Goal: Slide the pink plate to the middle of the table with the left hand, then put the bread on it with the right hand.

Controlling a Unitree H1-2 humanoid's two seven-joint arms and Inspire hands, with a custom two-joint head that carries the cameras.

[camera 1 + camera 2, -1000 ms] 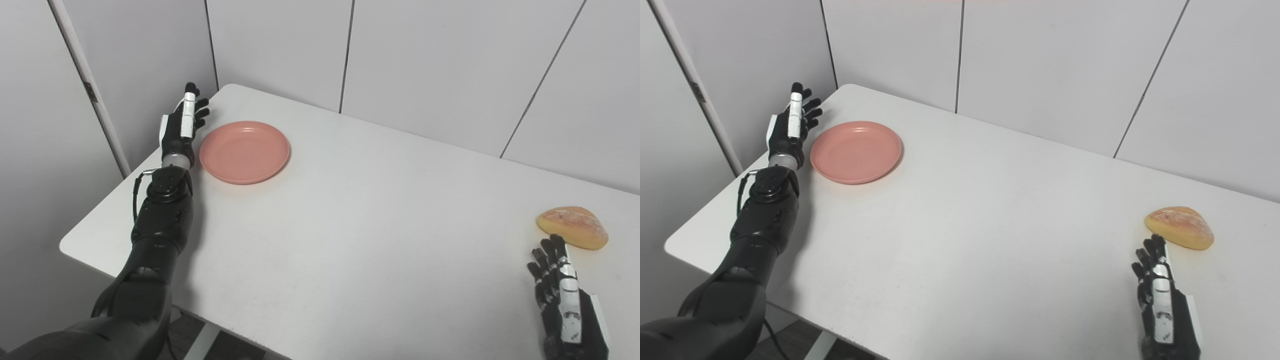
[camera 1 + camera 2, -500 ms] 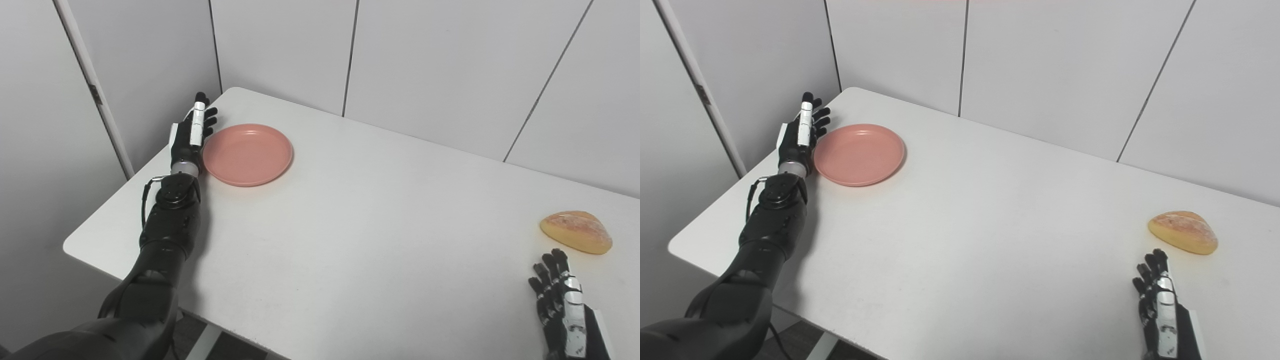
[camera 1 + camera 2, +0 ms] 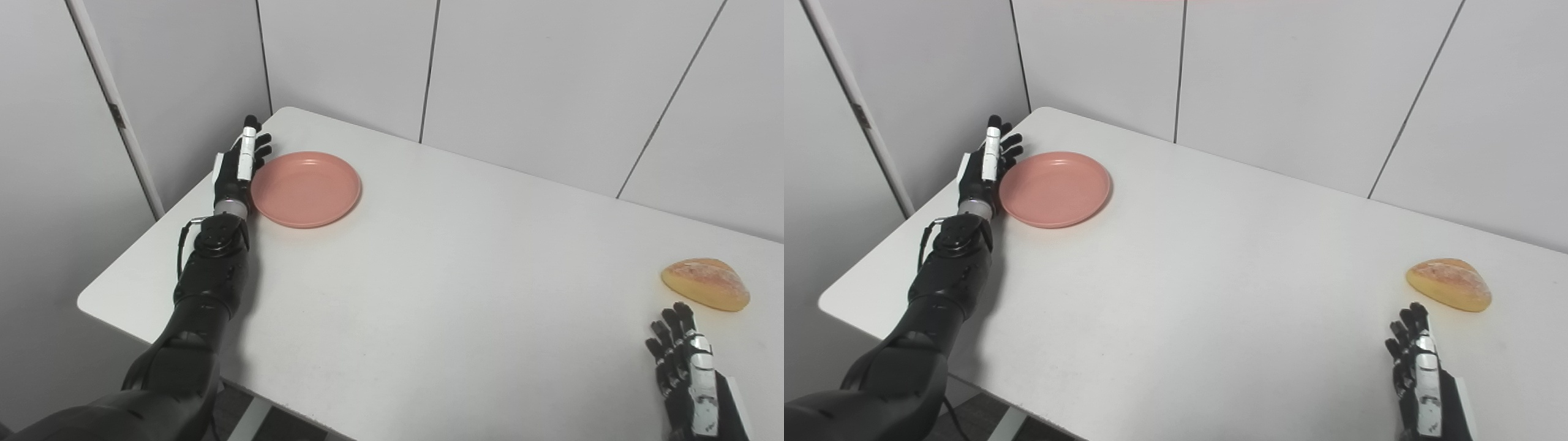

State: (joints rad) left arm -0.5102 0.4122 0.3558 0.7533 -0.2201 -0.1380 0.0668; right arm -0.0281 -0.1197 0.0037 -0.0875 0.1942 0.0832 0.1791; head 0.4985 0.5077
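Note:
A pink plate (image 3: 305, 188) lies flat near the far left corner of the white table (image 3: 441, 263). My left hand (image 3: 237, 165) stands edge-on against the plate's left rim, fingers straight and apart, holding nothing. A golden bread roll (image 3: 705, 283) lies near the right edge. My right hand (image 3: 689, 373) rests open on the table just in front of the roll, a small gap between them.
Grey wall panels (image 3: 520, 79) run close behind the table's far edge. The table's left edge and rounded far corner (image 3: 1041, 113) lie right beside my left hand. Bare tabletop stretches between the plate and the roll.
My left hand has come down and in from beside the plate until it touches the left rim. The view shifted slightly. The right hand has barely moved.

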